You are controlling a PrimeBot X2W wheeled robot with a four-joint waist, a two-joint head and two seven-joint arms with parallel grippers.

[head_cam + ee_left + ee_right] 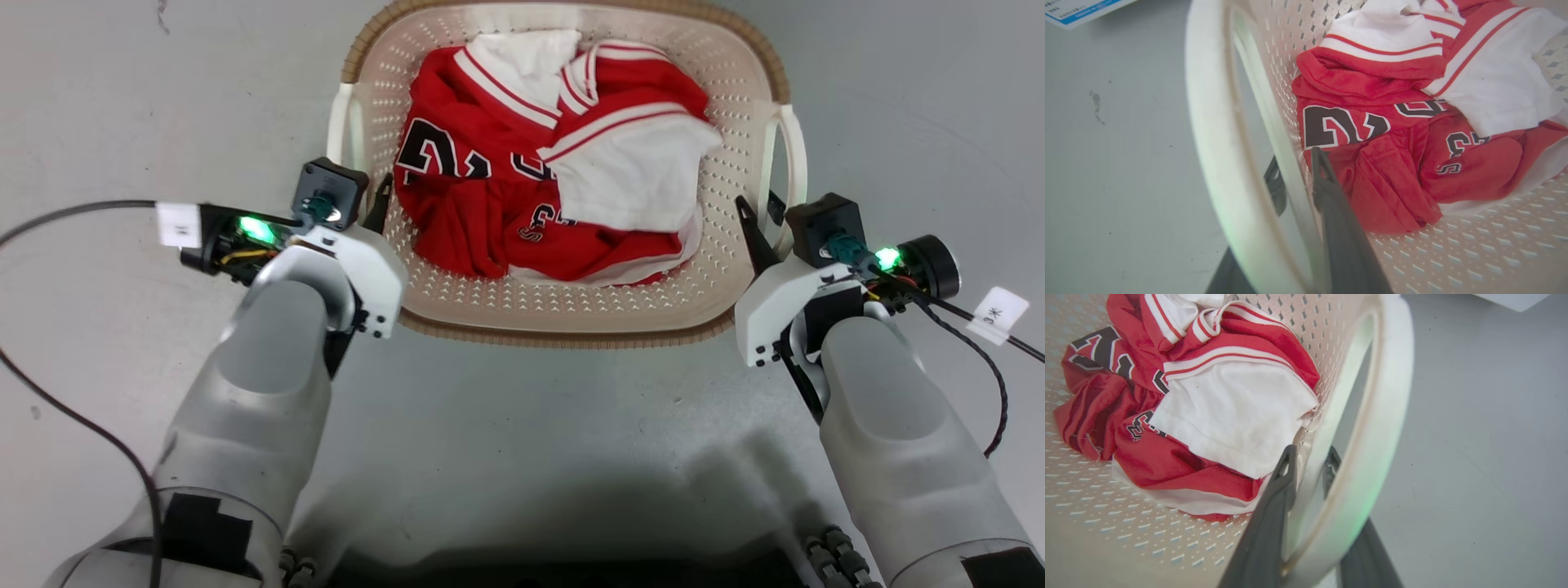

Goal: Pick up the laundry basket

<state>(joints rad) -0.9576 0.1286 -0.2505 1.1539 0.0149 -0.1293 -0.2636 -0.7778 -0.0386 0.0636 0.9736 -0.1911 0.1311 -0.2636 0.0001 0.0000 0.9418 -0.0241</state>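
Grey floor [522,408]. The laundry basket [571,314] looks stiff and light, jerseys [522,188] soft. The left gripper [1295,161] and right gripper [756,214] straddle its side walls by the 2 handles [796,155], a good hold. Jaws clamped or not: can't tell.

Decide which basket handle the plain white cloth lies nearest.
The right handle: the white cloth reaches toward that side's wall, while the left handle has the red jersey beside it.

I read "3" plus star-like mark on white cable tag [998,312]; red jersey [473,229] black numerals folded, one "3" legible.
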